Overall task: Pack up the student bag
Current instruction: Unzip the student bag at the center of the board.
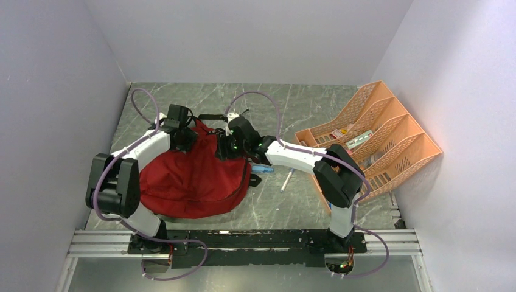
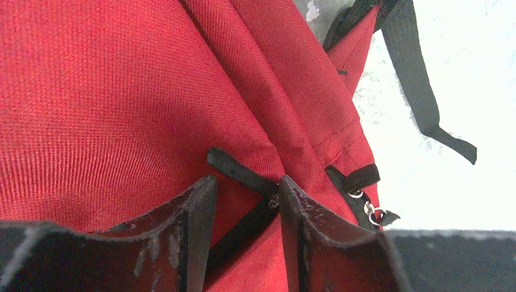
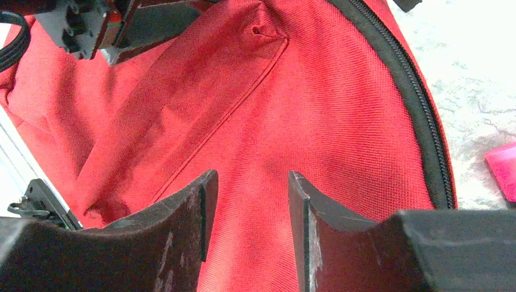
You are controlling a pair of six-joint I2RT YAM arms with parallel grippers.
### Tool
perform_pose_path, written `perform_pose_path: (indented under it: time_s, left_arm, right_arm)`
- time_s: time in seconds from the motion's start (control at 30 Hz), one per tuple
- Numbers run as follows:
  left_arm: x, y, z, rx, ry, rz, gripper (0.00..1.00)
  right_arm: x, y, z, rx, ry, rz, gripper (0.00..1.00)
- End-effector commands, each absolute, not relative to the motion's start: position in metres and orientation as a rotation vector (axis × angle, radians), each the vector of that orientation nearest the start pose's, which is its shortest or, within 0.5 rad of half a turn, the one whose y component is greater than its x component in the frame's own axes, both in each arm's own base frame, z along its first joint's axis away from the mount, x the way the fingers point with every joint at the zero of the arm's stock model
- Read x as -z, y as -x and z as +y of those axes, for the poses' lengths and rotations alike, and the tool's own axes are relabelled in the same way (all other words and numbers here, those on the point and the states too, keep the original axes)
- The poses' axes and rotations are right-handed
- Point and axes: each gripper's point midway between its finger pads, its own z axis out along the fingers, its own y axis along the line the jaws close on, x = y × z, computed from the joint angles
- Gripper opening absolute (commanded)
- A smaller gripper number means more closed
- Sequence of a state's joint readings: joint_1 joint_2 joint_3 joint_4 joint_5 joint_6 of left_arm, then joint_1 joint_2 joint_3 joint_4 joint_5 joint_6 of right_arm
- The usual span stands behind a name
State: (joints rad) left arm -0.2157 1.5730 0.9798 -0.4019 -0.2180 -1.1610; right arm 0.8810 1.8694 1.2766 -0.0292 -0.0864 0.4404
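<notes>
Position: the student bag, a dark red fabric backpack, is seen slumped on the grey marbled counter, left of centre, between the 2 arms. Its far end is drawn up into a peak where both arms meet it.

The left gripper is placed at the bag's far left corner. The fingers are seen partway apart, neither wide nor closed. A black webbing loop lies across the gap and touches 1 finger. The other finger appears clear of it. A pinch on the loop or on the fabric fold cannot be confirmed. A metal zipper pull hangs just beside the fingers, and a black strap trails off the bag over the pale counter.

The right gripper is placed at the bag's far right side, close to the left gripper. Its fingers stand at a medium gap. Plain red fabric is seen through the gap and nothing is caught between them. Whether the tips touch the fabric cannot be told. The black zipper trim curves down the right of that view. A pink item is cut off by the frame edge beyond it.

Right of the bag, a white pen and a small blue item lie on the counter near the right arm. An orange slotted desk organiser is tipped against the right wall. Its contents are too small to name.
</notes>
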Motion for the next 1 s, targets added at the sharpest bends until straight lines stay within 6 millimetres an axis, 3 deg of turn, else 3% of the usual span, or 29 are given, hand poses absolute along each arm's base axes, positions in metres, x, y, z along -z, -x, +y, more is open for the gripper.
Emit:
perform_pose_path:
  time_s: [0.0,0.33,0.6,0.77,0.97]
  left_arm:
    - [-0.064,-0.384,-0.073,0.224,1.235,2.212,0.43]
    - [-0.078,-0.385,-0.055,0.125,1.195,2.161,0.05]
    - [-0.107,-0.384,-0.048,0.105,1.018,2.153,0.05]
    - [-0.121,-0.372,-0.049,0.136,0.915,2.164,0.05]
    - [-0.122,-0.348,-0.051,0.172,0.873,2.191,0.05]
  right_arm:
    - [-0.101,-0.298,0.414,-0.773,0.577,2.249,0.49]
    - [-0.101,-0.294,0.415,-0.764,0.595,2.248,0.48]
    - [-0.103,-0.296,0.416,-0.756,0.591,2.242,0.48]
    - [-0.104,-0.3,0.419,-0.751,0.596,2.237,0.48]
    - [-0.113,-0.304,0.423,-0.758,0.587,2.215,0.5]
